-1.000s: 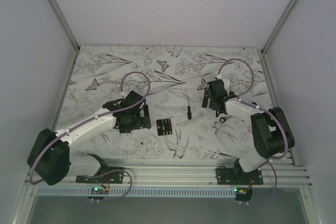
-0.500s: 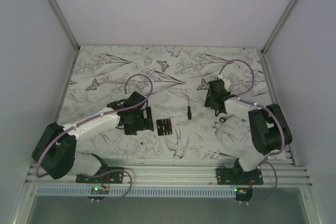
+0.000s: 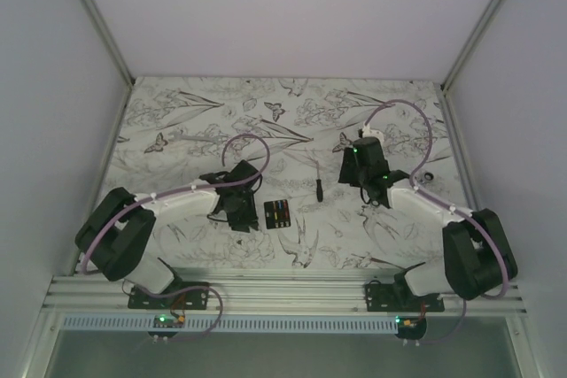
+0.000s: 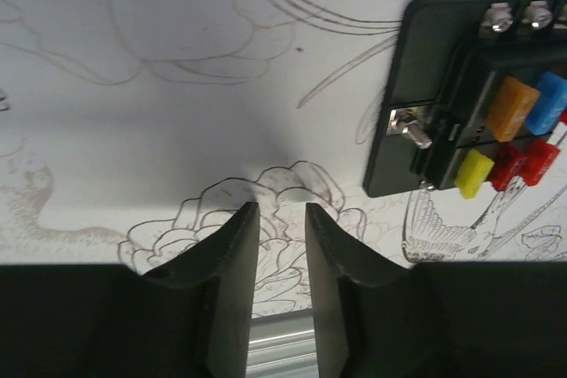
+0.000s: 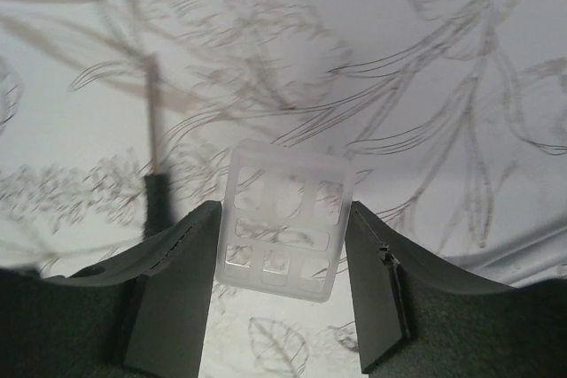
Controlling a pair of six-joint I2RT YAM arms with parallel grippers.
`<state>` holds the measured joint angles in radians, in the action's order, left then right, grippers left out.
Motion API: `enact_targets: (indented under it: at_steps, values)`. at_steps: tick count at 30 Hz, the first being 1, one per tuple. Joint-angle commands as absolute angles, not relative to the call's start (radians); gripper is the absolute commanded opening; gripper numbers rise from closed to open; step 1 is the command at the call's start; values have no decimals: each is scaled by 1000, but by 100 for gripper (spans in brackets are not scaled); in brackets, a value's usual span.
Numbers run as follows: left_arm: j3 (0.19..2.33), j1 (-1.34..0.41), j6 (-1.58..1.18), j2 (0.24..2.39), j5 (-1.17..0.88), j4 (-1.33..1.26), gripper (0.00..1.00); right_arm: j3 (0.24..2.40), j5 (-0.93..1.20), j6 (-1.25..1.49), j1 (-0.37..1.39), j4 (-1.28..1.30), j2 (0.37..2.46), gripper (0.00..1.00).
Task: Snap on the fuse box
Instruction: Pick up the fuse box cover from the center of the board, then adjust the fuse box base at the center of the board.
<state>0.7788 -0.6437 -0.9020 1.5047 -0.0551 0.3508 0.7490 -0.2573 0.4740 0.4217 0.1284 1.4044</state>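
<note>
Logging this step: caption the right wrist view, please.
Clear slotted cover flanked by the right jaws against floral tablecloth, thin black tool blurred at left.

Flat square plastic fuse box [image 4: 425, 59]: black; fuses [image 4: 509, 108] orange, blue, yellow, red.
Table cover [image 3: 177, 121]: white, black line drawings of flowers, birds, butterflies.
Gridded plastic lid [image 5: 283, 219]: frosted translucent white.
Thin stick tool [image 3: 319, 185]: black.
Arm cables [image 3: 401, 101]: purple.

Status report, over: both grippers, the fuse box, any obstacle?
Left gripper narrowly open, empty, beside fuse box. Right gripper holds clear cover. Box uncovered. In the path: black tool, between cover and box.
</note>
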Motion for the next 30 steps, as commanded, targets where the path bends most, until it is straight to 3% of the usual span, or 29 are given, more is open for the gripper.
enact_targets:
  at_steps: [1,8,16,25,30]
  values:
    - [788,-675,-962,1563,-54,296,28,720,-159,459,458,81,1341,59]
    - [803,-719,-1043,1684,-69,180,15,671,-76,460,480,46,1237,59]
    - [848,-745,-1058,1737,-70,143,12,660,28,405,516,32,1207,59]
    - [725,-678,-1023,1551,-7,200,22,837,146,136,680,147,1379,57]
    - [676,-601,-978,1423,11,271,37,954,229,-20,751,213,1499,56]
